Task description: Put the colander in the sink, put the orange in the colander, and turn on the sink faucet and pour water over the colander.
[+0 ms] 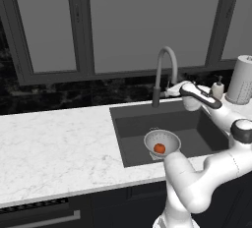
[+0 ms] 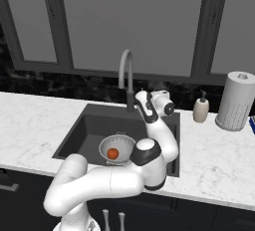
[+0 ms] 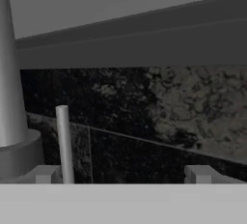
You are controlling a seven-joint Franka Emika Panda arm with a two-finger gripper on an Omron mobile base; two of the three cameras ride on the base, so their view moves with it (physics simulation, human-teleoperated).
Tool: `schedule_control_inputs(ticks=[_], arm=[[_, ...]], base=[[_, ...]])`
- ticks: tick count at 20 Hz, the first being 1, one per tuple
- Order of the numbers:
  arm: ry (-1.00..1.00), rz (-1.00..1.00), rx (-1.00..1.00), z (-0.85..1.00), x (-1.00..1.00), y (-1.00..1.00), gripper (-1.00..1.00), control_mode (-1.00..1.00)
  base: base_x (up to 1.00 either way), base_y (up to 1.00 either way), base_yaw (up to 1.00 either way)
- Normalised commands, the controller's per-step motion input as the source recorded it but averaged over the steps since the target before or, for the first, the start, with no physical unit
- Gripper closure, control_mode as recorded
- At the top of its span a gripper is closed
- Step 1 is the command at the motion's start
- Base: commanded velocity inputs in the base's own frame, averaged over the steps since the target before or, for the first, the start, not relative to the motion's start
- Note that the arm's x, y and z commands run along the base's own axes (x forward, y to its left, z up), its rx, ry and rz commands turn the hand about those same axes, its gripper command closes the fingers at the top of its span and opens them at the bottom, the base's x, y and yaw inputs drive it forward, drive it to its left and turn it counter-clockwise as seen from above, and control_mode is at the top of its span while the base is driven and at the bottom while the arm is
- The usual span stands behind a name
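Note:
The silver colander [image 1: 166,139] [image 2: 121,144] stands in the dark sink [image 1: 147,121] [image 2: 94,125], with the orange [image 1: 159,148] [image 2: 112,153] lying inside it. The grey gooseneck sink faucet [image 1: 166,57] [image 2: 125,68] rises behind the basin. My gripper [image 1: 171,91] [image 2: 138,97] [image 3: 123,175] is open and level at the faucet's base. In the hand view the faucet stem [image 3: 9,83] fills the left side. Its thin lever [image 3: 63,141] stands upright just inside my left fingertip [image 3: 45,174], and nothing is gripped. Water is out of view.
A beige soap dispenser [image 1: 218,88] [image 2: 201,109] and a paper towel roll [image 1: 242,79] [image 2: 236,100] stand right of the sink. White marble counter [image 1: 54,148] [image 2: 30,120] stretches to the left. A dark backsplash and window frame close off the back.

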Motion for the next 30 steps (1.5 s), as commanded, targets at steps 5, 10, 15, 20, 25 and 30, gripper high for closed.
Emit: schedule_control_inputs(ticks=[5,10,15,20,25,30], arm=[[0.07,0.00,0.00,-0.07,0.29,0.00,-1.00,-1.00],[0.05,0.00,0.00,-0.05,0.12,0.00,-1.00,-1.00],[0.05,0.00,0.00,-0.04,0.01,0.01,-1.00,-1.00],[0.01,0.00,0.00,0.00,-0.01,0.00,-1.00,-1.00],[0.00,0.00,0.00,0.00,0.00,0.00,-1.00,-1.00],[0.00,0.00,0.00,0.00,0.00,0.00,-1.00,-1.00]], base=[[0.00,0.00,0.00],[0.00,0.00,0.00],[0.00,0.00,0.00],[0.00,0.00,0.00],[0.00,0.00,0.00],[0.00,0.00,0.00]])
